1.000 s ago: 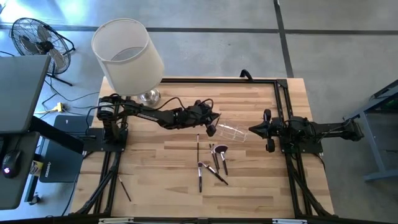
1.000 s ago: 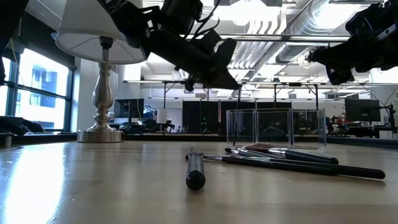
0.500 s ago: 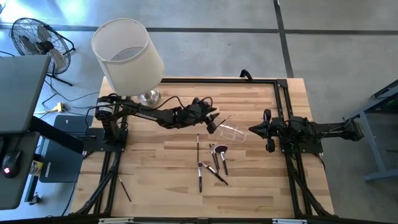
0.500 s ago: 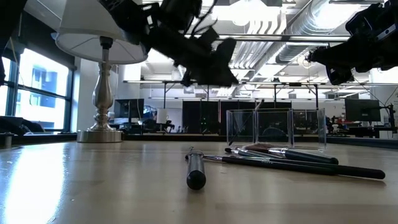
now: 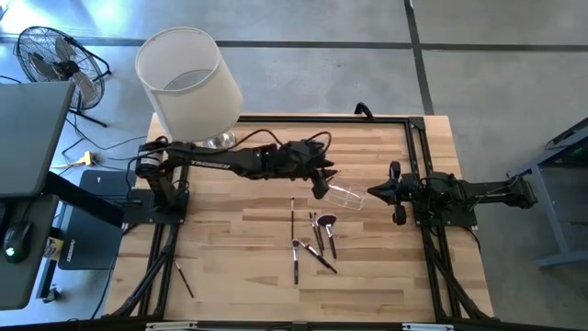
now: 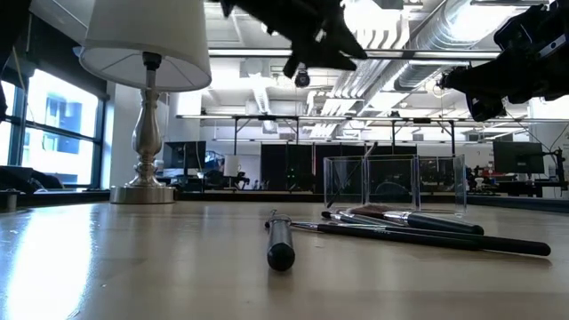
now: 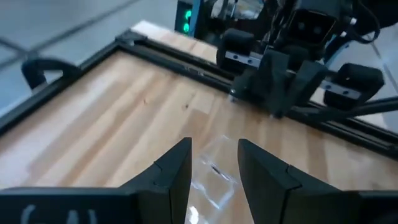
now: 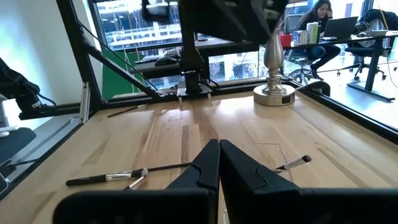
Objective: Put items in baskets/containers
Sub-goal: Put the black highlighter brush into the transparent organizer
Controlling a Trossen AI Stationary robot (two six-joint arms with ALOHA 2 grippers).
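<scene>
A small clear box [image 5: 344, 194] stands on the table between the two arms. One slim brush [image 8: 297, 162] leans in it, its tip poking over the rim [image 6: 372, 149]. Several more brushes [image 5: 317, 237] lie on the wood nearer the table's front, one with a fluffy pinkish head [image 5: 329, 222]. My left gripper [image 7: 214, 155] hovers open above the box's left end [image 5: 322, 187], holding nothing. It is high in the low view [image 6: 342, 44]. My right gripper [image 5: 372, 193] rests shut just right of the box.
A lamp with a big white shade [image 5: 188, 83] stands at the far left corner, on a metal foot [image 6: 147, 191]. A black frame rail [image 5: 322, 119] runs along the far and right edges. A thin dark stick [image 5: 184, 276] lies near the front left.
My left gripper has let go of a brush it held hanging over the clear box. The brush now leans inside the box. The gripper has then risen well clear above the box, tipping closer to level.
</scene>
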